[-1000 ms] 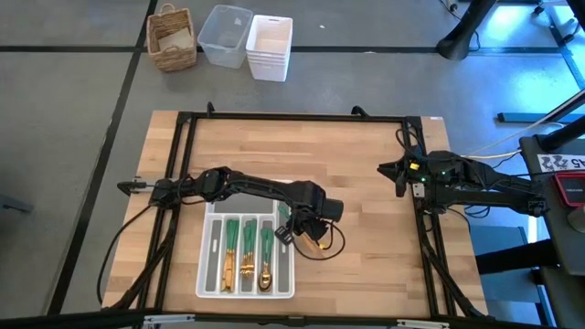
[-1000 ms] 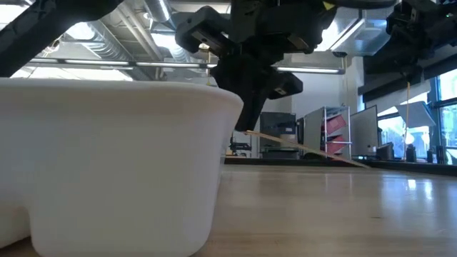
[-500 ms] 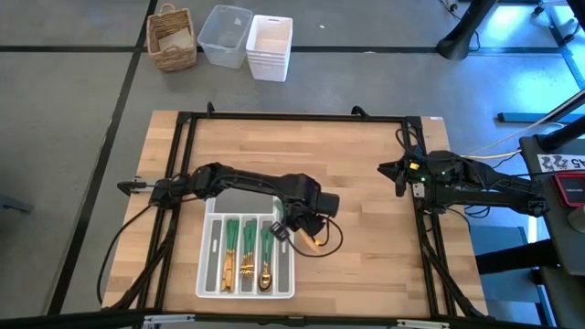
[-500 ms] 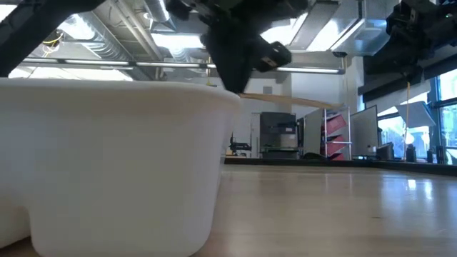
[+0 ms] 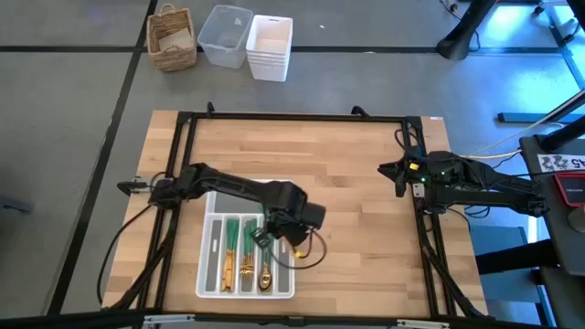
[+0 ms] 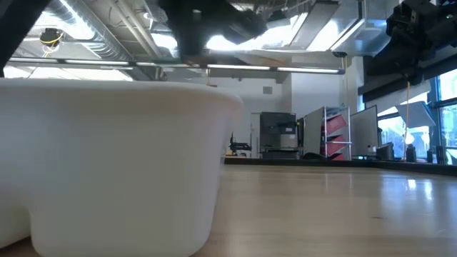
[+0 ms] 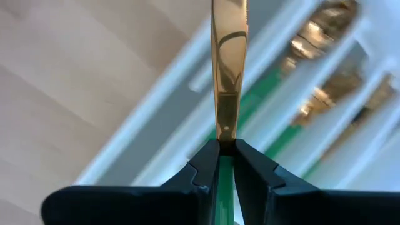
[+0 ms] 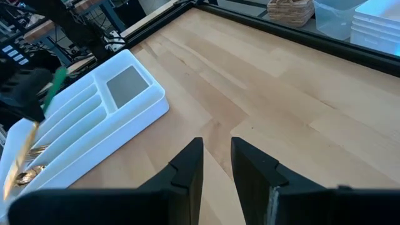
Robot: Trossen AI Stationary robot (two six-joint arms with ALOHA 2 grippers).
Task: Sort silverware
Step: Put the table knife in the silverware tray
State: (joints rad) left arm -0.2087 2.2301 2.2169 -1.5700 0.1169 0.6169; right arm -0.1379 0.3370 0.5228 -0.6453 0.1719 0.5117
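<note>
A wooden table [image 5: 366,183] holds a white organizer tray [image 5: 209,283]. The left gripper [image 7: 226,164] pinches a gold knife [image 7: 227,75] above the tray's right edge, mid-placement; next, probably lowering into the left slot. The right gripper [image 8: 217,164] waits, slightly parted.

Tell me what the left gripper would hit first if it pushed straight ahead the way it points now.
Probably the white organizer tray. The left gripper holds a gold-bladed knife whose blade sticks out sideways, over the tray's long slots, so the blade would likely touch there first; depth is unclear.
</note>
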